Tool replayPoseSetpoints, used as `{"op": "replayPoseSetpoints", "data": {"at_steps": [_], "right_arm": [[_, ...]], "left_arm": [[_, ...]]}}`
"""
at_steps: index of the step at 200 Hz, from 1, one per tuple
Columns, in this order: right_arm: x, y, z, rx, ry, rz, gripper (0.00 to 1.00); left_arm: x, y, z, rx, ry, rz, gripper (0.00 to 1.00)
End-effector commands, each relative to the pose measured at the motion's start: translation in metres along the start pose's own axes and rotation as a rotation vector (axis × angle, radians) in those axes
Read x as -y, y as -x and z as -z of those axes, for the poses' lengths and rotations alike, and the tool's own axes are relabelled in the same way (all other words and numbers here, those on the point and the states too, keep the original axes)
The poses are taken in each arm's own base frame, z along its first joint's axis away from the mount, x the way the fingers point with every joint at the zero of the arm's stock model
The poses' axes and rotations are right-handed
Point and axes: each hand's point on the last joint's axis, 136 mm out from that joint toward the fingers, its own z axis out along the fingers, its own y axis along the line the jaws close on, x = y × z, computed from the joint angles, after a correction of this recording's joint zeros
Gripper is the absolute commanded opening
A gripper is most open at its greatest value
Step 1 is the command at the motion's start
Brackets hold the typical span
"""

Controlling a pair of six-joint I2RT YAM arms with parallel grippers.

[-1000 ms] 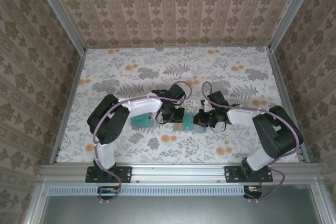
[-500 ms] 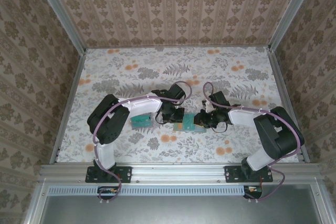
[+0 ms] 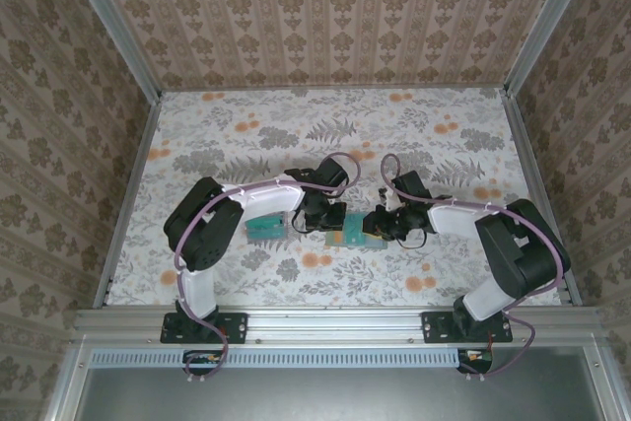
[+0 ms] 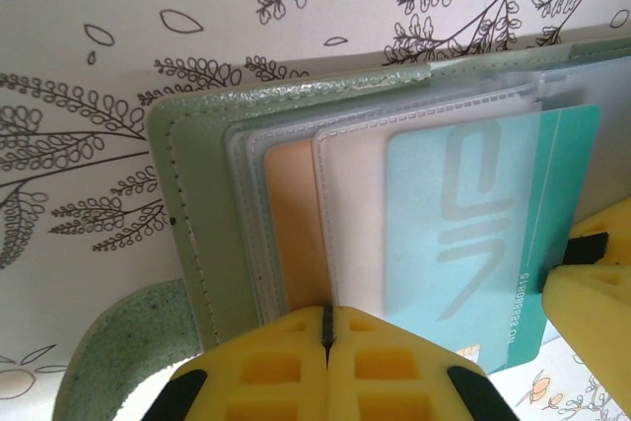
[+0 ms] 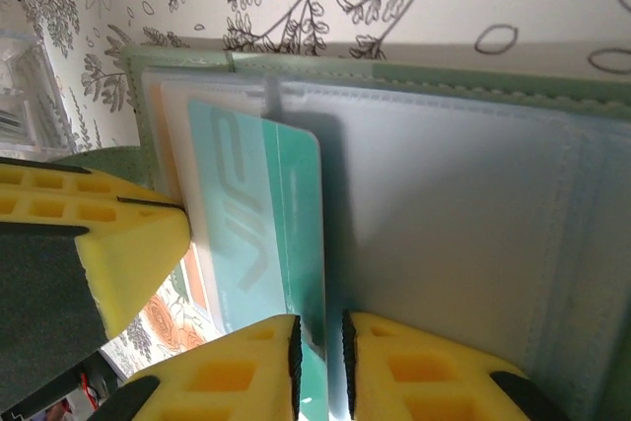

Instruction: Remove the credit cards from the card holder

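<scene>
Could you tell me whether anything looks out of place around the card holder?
Only the teal card: it sticks partway out of its clear sleeve in the open card holder, with the right gripper partly open at its edge. Nothing looks bent, torn or spilled.

Top external: bright, even, diffuse light. The table [image 3: 246,145] is uniformly lit, with only faint soft shadows under both arms. Focus is sharp throughout.

Left wrist: the left gripper [image 4: 325,320] fingertips are soft and out of focus. The card holder [image 4: 197,234] just ahead of them is crisp, its stitching legible. The teal card [image 4: 463,244], ahead-right of the tips, looks milky and low in contrast under the clear sleeve.

Right wrist: the right gripper [image 5: 320,330] pads are blurred at close range. A pale sheen lies on the sleeve ahead-right of them. There is deep shade to their left, under the left gripper's finger.
</scene>
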Motion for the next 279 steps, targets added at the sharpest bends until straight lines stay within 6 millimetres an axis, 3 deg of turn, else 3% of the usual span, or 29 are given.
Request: {"op": "replayPoseSetpoints", "data": {"at_steps": [1, 53, 177, 279], "right_arm": [[-0.005, 0.002, -0.005, -0.016, 0.007, 0.004, 0.23], [-0.004, 0.001, -0.009, -0.029, 0.004, 0.001, 0.17], [0.026, -0.002, 0.012, -0.016, -0.060, -0.025, 0.11], [0.015, 0.000, 0.008, -0.016, -0.025, -0.016, 0.11]], "left_arm": [[-0.032, -0.020, -0.019, -0.074, 0.116, 0.033, 0.00], [-0.032, -0.020, -0.019, -0.076, 0.118, 0.031, 0.00], [-0.036, -0.023, -0.018, -0.082, 0.125, 0.031, 0.00], [-0.035, -0.023, -0.018, -0.081, 0.121, 0.033, 0.00]]}}
